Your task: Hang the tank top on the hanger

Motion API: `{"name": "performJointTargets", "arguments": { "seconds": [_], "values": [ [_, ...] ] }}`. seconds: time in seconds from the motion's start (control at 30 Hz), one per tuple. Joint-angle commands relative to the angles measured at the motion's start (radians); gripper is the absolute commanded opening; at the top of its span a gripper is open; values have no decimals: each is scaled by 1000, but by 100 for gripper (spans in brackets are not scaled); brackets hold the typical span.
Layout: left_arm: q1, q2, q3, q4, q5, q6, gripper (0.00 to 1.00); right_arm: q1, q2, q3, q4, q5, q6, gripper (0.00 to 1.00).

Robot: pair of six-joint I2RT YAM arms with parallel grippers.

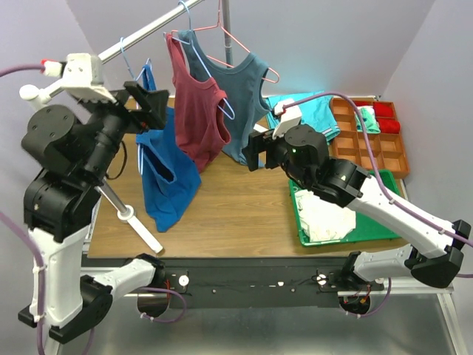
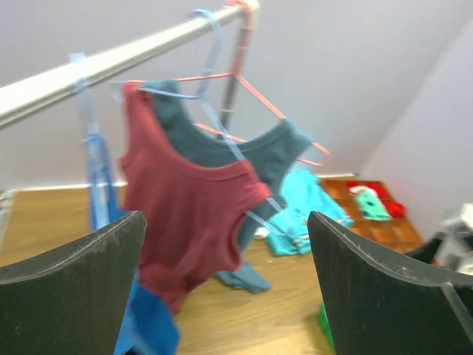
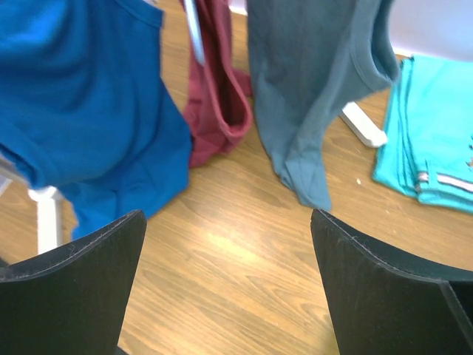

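**Tank top on the rail, both arms empty**

Top view: the tank top [image 1: 168, 174] is seen left of centre, hung from the hanger [image 1: 126, 55], which is hooked on the rail [image 1: 148, 30], probably to drape freely. Left wrist view: the left fingers [image 2: 66, 288] are spread wide and nothing is held. Right wrist view: the right fingers [image 3: 66, 288] are also wide apart and empty, well above the counter [image 3: 236, 281].

tank top [image 1: 166, 170] on hanger [image 1: 131, 70], left of second top [image 1: 196, 111], third top [image 1: 244, 103] behind that, tray [image 1: 373, 225] right

I see the royal-blue sleeveless fabric tank top [image 1: 168, 174] hanging on the thin light-blue wire hanger [image 1: 129, 63], with my left gripper [image 1: 153, 109] just beside its upper edge.
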Motion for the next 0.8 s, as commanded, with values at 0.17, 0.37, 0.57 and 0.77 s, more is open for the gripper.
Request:
{"name": "performJointTargets", "arguments": {
  "seconds": [0.17,0.37,0.57,0.77],
  "values": [
    [-129,79,-224,173,148,-78,99,5,-105,-201,43,192,122,100],
    [-275,27,-454,252,47,-104,99,5,-198,-364,43,260,240,100],
    [-358,-56,-843,385,-8,-214,99,5,-260,-530,83,261,371,100],
    [-424,-122,-1158,548,-60,-331,99,5,-263,-602,118,257,441,100]
  ]
}}
